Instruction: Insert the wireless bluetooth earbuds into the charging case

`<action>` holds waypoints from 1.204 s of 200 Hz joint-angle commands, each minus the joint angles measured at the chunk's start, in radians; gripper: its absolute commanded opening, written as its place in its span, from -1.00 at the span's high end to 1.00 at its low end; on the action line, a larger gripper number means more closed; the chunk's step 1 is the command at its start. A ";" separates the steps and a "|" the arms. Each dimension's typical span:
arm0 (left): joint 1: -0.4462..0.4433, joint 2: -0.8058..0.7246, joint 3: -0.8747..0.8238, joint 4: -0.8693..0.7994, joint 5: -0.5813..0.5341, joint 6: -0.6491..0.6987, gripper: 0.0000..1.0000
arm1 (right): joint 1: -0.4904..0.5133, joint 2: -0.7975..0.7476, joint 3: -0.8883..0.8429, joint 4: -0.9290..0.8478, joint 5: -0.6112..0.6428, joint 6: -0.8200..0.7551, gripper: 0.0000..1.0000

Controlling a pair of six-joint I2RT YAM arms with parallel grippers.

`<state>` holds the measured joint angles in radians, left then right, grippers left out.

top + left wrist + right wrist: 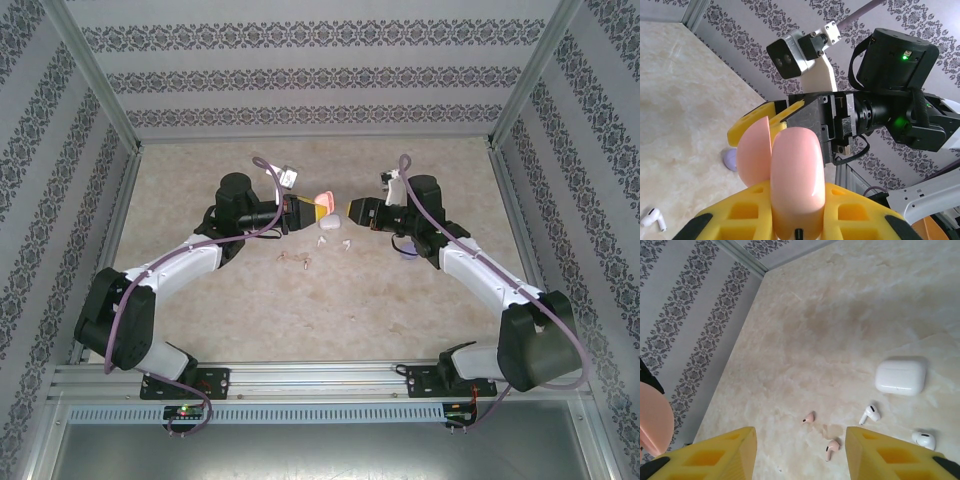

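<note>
Left gripper (319, 211) gripping open pink charging case (795, 172), right gripper (801, 450) parted, empty, white earbuds (869, 414) beside white case (900, 376), pink earbuds (809, 417) near it, bare table (840, 315) beyond.

Looks like a robotics lab test cell to me, not anybody's home. Silver aluminium frame posts (95, 75) box in a beige marble-look tabletop (320, 320), with grey damask-patterned wallpaper panels (320, 75) as the walls. A white-and-black robot arm on the left (170, 265) and its twin on the right (480, 275) are bolted to a ribbed aluminium rail (320, 378) at the near edge, with a slotted grey cable strip (320, 413) just beside it.
</note>
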<state>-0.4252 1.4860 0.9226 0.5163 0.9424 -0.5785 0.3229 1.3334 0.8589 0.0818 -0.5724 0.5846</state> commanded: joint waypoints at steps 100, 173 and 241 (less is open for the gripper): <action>0.003 0.019 0.021 0.088 0.038 -0.013 1.00 | 0.079 -0.079 0.052 0.049 -0.139 0.001 0.09; 0.002 0.014 0.021 0.100 0.042 -0.025 1.00 | 0.083 -0.027 0.077 0.056 -0.111 0.011 0.22; -0.007 0.011 0.018 0.096 0.054 -0.024 1.00 | 0.079 -0.004 0.093 0.065 -0.090 0.025 0.32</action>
<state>-0.4252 1.4986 0.9226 0.5636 0.9680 -0.6006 0.4019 1.3197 0.9062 0.1097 -0.6769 0.6025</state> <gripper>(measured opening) 0.198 0.345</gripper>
